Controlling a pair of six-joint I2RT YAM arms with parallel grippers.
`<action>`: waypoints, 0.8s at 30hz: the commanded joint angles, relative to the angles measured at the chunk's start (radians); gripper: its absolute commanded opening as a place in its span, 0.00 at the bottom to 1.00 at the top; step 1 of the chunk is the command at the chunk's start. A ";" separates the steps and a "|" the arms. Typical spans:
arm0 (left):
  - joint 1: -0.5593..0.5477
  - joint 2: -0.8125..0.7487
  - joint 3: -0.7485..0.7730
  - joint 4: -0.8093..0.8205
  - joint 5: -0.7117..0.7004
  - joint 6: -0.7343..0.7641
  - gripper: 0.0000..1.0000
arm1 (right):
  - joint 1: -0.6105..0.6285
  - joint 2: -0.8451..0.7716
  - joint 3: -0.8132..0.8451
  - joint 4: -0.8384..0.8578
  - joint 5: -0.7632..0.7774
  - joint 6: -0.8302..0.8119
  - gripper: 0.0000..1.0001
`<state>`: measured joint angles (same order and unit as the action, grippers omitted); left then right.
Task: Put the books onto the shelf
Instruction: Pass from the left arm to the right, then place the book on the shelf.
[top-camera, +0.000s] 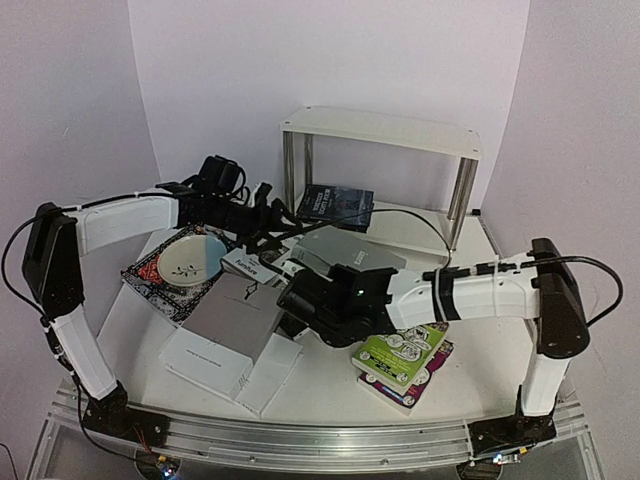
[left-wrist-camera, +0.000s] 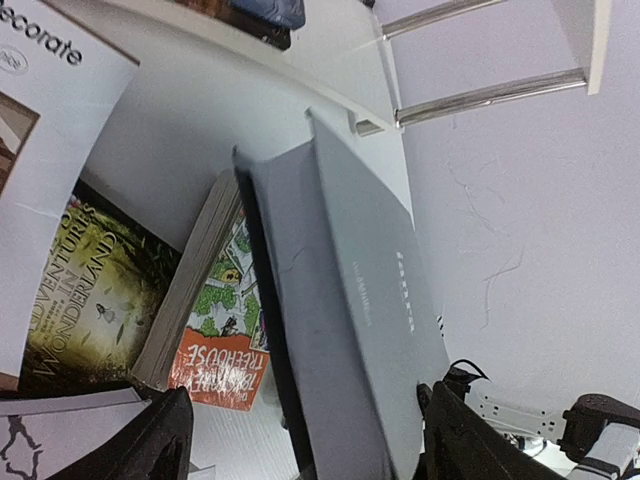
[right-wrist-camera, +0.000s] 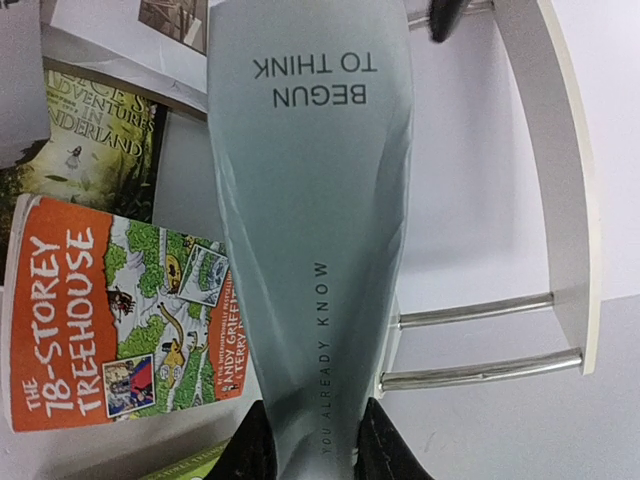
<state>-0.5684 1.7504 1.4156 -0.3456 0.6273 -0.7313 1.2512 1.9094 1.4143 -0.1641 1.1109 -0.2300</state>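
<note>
As the right wrist view shows, the right gripper (right-wrist-camera: 315, 445) is closed on the near end of a thick grey book (right-wrist-camera: 310, 200) with a matte cover. Its two black fingers (right-wrist-camera: 250, 445) press on both sides of it. The grey book reaches away toward the small two-tier shelf (right-wrist-camera: 560, 180) made of white boards and shiny metal tube legs (right-wrist-camera: 470, 312). To the left of it an orange paperback book (right-wrist-camera: 120, 310) with cartoon drawings lies flat, and a dark green book (right-wrist-camera: 80, 150) lies beyond that one.

In the left wrist view, the left gripper (left-wrist-camera: 305, 440) stands wide open. The grey book passes between its fingers on its edge. One finger is well apart from the cover. The other is just beside the book's corner, and I cannot tell if it touches. A large white book (left-wrist-camera: 50, 150) with the word "decorate" fills the left side.

From the top view, both arms meet in front of the shelf. The grey book is just in front of the lower board, not on it. A dark blue book (top-camera: 335, 205) lies on that lower board. Near the right arm a lime green book (top-camera: 400, 350) rests on a magenta book (top-camera: 420, 385) on the white table (top-camera: 330, 395). At the left, a pale round plate (top-camera: 195, 255) sits on a black-red patterned placemat (top-camera: 150, 278).
</note>
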 joint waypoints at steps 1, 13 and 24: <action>0.018 -0.128 -0.018 0.036 -0.132 0.023 0.81 | -0.022 -0.096 -0.059 0.092 -0.061 -0.243 0.26; 0.088 -0.279 -0.093 0.034 -0.220 0.060 0.84 | -0.257 -0.152 -0.026 0.238 -0.158 -0.537 0.26; 0.113 -0.307 -0.110 0.033 -0.222 0.068 0.85 | -0.447 -0.077 0.028 0.395 -0.254 -0.737 0.27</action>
<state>-0.4636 1.4987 1.3163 -0.3326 0.4150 -0.6804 0.8616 1.8135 1.3753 0.1324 0.8895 -0.8779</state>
